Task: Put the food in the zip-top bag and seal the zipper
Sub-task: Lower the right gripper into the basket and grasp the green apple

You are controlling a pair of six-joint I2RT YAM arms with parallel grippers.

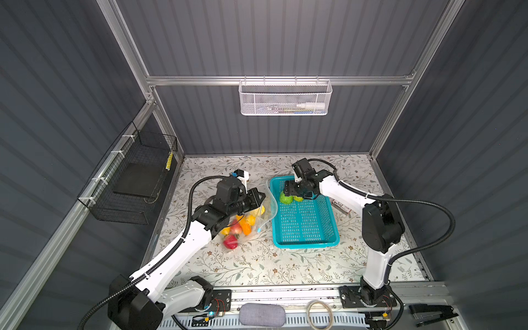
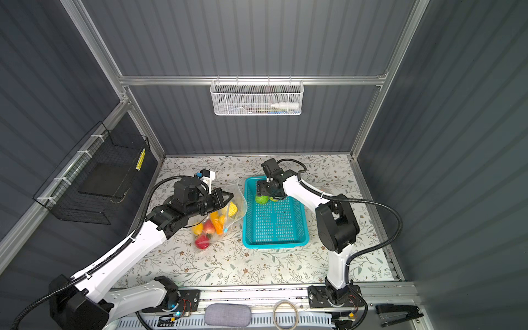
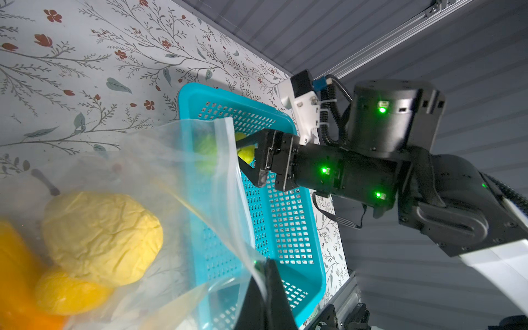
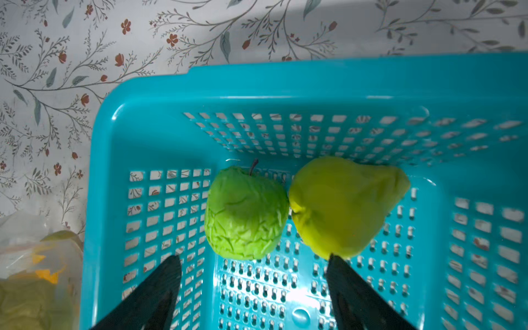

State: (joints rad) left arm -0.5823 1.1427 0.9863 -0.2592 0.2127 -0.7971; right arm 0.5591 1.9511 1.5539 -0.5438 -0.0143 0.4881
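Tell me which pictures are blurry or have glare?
Left wrist view: the orange food nearest the lens is out of focus, and the zip-top bag hazes what lies behind it. Right wrist view: glare on the basket floor, one side smeared. Both top views: sharp.

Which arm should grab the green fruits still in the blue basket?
Right. The right fingers hang open right over the green apple and the pear in the basket. The left fingers are shut on the bag, holding its edge up, so that arm is busy.
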